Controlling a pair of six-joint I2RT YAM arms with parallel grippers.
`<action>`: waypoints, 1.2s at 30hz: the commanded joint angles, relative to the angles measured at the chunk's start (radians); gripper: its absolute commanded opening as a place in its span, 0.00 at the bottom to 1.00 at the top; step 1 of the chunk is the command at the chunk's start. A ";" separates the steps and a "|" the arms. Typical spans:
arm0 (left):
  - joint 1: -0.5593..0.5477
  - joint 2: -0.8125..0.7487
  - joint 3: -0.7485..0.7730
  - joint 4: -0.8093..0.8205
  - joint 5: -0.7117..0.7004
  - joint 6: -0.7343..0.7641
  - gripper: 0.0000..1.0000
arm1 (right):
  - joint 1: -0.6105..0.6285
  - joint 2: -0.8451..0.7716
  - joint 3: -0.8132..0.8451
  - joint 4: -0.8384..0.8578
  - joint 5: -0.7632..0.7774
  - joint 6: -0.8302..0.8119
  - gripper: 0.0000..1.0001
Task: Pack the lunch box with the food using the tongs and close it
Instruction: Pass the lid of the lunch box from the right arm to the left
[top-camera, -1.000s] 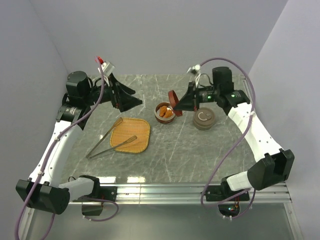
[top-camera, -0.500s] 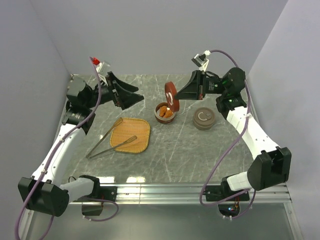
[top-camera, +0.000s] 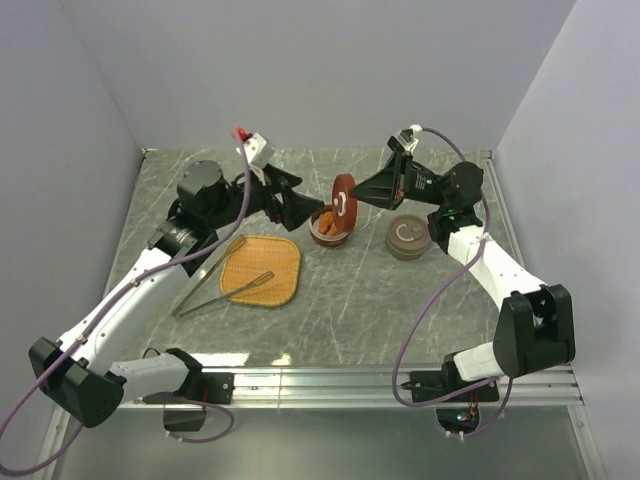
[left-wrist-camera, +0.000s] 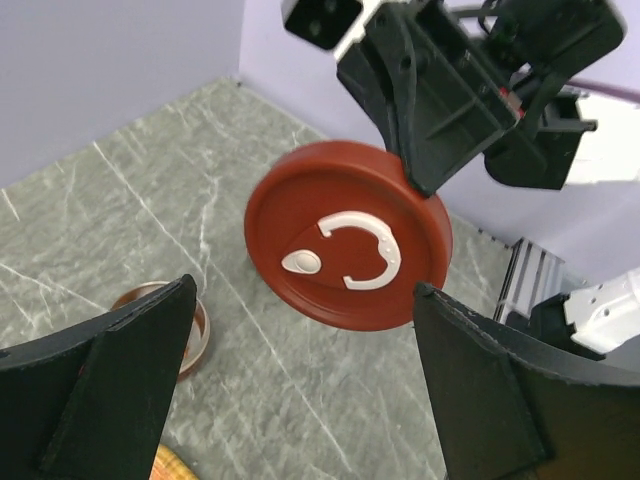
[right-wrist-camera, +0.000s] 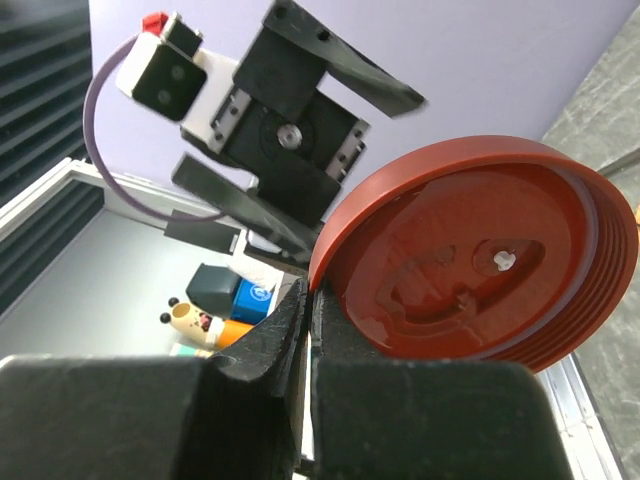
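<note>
My right gripper (top-camera: 362, 192) (right-wrist-camera: 312, 290) is shut on the rim of a round red lid (top-camera: 344, 205) (right-wrist-camera: 480, 262) and holds it on edge high above the lunch box (top-camera: 330, 237), a small round bowl with orange-brown food (top-camera: 329, 222) in it. My left gripper (top-camera: 298, 208) (left-wrist-camera: 305, 290) is open and faces the lid's top (left-wrist-camera: 348, 248), which bears a white ring handle; its fingers (left-wrist-camera: 115, 375) are still short of it, not touching it. The silver tongs (top-camera: 222, 281) lie on the table, across the woven tray (top-camera: 268, 262).
A second round brown container (top-camera: 407, 238) with its lid on stands right of the bowl. The bowl's rim (left-wrist-camera: 197, 330) shows beside my left finger. Walls close the table at the back and sides.
The left arm has swung right, its open gripper now close to the lid. The right gripper has lifted the lid and turned it upright over the bowl.
</note>
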 joint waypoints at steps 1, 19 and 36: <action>-0.052 0.029 0.054 -0.050 -0.098 0.076 0.96 | -0.002 -0.020 -0.004 0.088 0.033 0.035 0.00; -0.092 0.097 0.068 0.057 -0.057 -0.060 0.96 | 0.034 -0.082 0.016 -0.079 0.028 -0.156 0.00; -0.134 0.131 0.085 -0.009 -0.267 -0.050 0.95 | 0.045 -0.085 0.016 -0.045 0.061 -0.121 0.00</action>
